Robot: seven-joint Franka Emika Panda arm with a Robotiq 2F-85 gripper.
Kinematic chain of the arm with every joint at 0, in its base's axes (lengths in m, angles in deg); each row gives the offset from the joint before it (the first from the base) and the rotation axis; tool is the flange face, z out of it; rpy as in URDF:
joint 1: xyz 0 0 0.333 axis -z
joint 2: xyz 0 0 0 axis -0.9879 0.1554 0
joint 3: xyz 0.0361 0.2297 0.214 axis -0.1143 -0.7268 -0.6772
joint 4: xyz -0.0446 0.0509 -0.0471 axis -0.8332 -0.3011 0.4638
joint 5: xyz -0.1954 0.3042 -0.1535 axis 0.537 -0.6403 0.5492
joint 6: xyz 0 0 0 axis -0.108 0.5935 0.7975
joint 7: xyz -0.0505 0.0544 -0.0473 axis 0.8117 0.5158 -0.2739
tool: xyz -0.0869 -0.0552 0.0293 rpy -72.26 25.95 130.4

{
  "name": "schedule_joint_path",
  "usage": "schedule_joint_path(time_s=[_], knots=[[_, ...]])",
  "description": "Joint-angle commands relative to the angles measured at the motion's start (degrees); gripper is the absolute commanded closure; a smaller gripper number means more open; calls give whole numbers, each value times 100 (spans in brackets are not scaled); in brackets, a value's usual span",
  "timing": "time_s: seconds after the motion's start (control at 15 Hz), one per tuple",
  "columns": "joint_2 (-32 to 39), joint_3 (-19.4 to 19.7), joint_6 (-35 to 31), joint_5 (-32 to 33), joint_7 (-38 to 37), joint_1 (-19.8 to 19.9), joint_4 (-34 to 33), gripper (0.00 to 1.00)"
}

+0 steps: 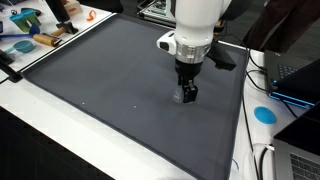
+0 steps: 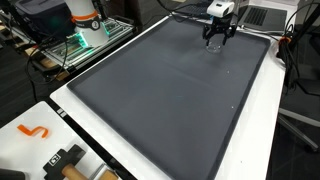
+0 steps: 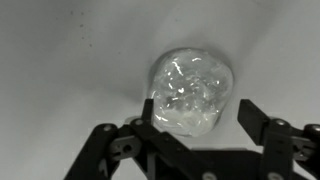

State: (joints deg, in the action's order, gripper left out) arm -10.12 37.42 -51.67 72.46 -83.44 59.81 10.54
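A small clear, crinkled object [image 3: 192,90], like a glass or plastic cup seen from above, lies on the dark grey mat [image 3: 60,60]. My gripper [image 3: 200,112] hangs over it with its jaws open on either side. The left finger [image 3: 150,112] is at the object's edge and the right finger [image 3: 255,115] stands a little apart from it. In both exterior views the gripper [image 1: 186,94] [image 2: 216,40] points straight down near the mat [image 1: 110,90] [image 2: 170,100], in the second at its far side by the edge. The clear object [image 1: 179,97] shows faintly at the fingertips.
The mat lies on a white table [image 1: 30,110]. Tools and blue items [image 1: 22,44] and an orange piece [image 1: 88,15] lie beyond one corner. A blue disc [image 1: 264,114] and a laptop [image 1: 300,78] sit beside the mat. An orange hook [image 2: 35,130] lies on the white table.
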Motion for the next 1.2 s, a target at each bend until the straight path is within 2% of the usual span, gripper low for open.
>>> schedule_joint_path(time_s=[0.0,0.33,0.8,1.13], knots=[[-46,-94,229,-42,252,108,-40,0],[-135,-102,454,11,735,130,-150,0],[-293,95,1245,643,468,-196,-514,0],[-466,89,1338,1268,390,-409,-545,0]])
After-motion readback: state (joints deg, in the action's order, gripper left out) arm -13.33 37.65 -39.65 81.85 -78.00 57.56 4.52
